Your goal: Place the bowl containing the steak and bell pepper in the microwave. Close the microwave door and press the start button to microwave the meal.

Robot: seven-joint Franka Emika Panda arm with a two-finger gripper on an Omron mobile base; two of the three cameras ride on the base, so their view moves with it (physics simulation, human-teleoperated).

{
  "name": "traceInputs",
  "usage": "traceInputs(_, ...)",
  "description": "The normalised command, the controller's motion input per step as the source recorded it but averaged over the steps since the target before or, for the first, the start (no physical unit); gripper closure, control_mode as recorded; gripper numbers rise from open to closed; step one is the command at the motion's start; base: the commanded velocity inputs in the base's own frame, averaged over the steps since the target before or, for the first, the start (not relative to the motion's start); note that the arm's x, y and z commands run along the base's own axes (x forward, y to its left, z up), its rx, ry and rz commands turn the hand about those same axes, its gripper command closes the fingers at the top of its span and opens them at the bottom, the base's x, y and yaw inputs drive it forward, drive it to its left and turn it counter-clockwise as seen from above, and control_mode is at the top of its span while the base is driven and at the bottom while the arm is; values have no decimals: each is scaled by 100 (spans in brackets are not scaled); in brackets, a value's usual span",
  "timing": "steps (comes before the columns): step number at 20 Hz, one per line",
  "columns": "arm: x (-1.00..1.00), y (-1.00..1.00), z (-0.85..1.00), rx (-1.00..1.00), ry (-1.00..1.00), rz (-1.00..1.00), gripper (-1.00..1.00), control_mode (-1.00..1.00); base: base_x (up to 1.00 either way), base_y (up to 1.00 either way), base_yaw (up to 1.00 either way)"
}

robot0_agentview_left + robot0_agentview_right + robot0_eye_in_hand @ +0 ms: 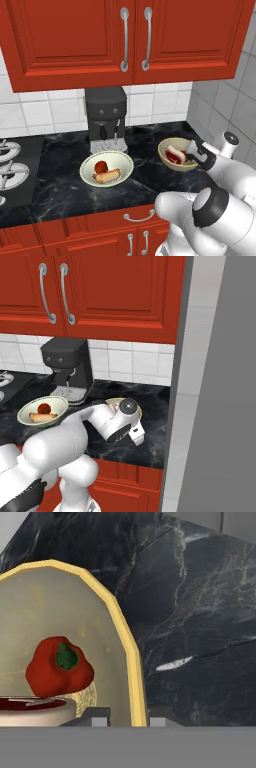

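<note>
With the bowl (131, 662) on the black counter (200, 612) and your gripper (129, 722) narrowed astride its rim, one finger inside near the bell pepper (59, 667), clamp firmly before lifting level.

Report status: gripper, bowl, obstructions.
Gripper astride the bowl rim, one finger inside, one outside. Bowl on counter, bell pepper and steak inside. Nothing blocking.

White arm reaches forward and down, gripper (129, 722) fingertips set close together, one each side of a rim
</note>
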Motion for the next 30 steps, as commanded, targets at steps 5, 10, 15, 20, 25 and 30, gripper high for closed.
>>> traceInputs(5,-24,0,47,0,0,0,100,-100,0,0,0)
traceInputs(10,-45,3,73,0,-8,1,100,-100,0,0,0)
traceInputs(15,-65,19,82,0,-18,10,100,-100,0,0,0)
traceInputs(20,-62,37,73,-1,-15,10,100,-100,0,0,0)
traceInputs(25,-57,34,68,-1,-3,8,100,-100,0,0,0)
traceInputs(30,-47,24,63,-6,3,2,100,-100,0,0,0)
